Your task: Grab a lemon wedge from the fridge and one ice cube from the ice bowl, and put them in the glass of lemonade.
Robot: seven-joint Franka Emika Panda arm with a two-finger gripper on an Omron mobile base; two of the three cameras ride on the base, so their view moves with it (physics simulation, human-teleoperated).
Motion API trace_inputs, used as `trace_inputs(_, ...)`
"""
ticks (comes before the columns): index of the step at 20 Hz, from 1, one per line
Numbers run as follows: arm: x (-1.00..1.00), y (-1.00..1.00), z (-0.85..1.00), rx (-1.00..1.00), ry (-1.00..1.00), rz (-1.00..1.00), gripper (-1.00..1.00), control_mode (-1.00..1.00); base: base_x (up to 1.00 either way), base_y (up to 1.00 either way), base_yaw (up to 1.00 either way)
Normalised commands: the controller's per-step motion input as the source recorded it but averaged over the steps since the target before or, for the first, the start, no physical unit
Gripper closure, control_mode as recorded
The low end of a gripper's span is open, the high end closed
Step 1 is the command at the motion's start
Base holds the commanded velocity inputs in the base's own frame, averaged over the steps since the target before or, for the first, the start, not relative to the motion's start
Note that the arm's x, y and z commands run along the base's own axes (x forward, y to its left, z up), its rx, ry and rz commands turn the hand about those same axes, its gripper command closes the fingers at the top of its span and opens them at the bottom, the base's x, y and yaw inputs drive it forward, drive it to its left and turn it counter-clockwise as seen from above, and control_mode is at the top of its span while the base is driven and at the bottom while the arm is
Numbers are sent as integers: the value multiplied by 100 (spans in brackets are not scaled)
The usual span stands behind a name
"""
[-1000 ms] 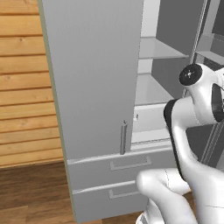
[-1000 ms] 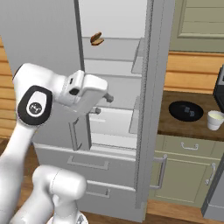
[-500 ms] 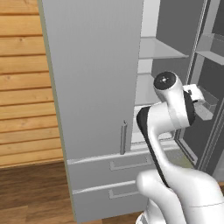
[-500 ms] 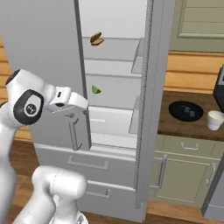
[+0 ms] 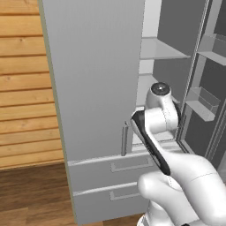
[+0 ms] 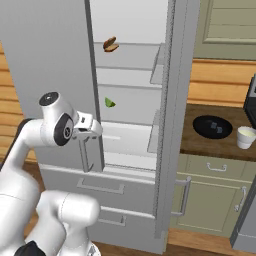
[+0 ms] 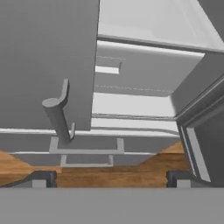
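Note:
The grey fridge (image 6: 45, 55) stands with its right door swung open, so the pale shelves show. The tiny yellow-green lemon wedge (image 6: 109, 103) lies on the middle shelf. My gripper (image 6: 94, 131) hangs in front of the shut left door's edge, below and left of the wedge and apart from it. In the hand view the gripper (image 7: 109, 179) is open and empty, looking down past the left door's bar handle (image 7: 59, 122) at the drawers. On the counter to the right sit the black ice bowl (image 6: 212, 126) and the glass of lemonade (image 6: 246, 137). I can make out ice cubes in the bowl.
An orange-brown lump (image 6: 110, 45) rests on the top shelf. The open right door (image 6: 170, 115) with its bins stands between the shelves and the wooden counter (image 6: 200, 145). Two drawers (image 5: 128, 165) lie under the doors. My arm (image 5: 159, 110) leaves the shelves mostly clear.
My hand has drawn back left and sunk a little, from in front of the shelves to the left door's edge. The lemon wedge is now uncovered. The jaws stayed open.

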Motion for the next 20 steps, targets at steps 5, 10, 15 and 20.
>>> trace_inputs(5,17,27,-14,0,8,4,-100,-100,0,0,0)
trace_inputs(10,63,63,-92,0,0,6,-100,-100,0,0,0)
trace_inputs(15,57,50,-81,1,0,4,-100,-100,0,0,0)
trace_inputs(20,30,11,-21,1,0,1,-100,-100,0,0,0)
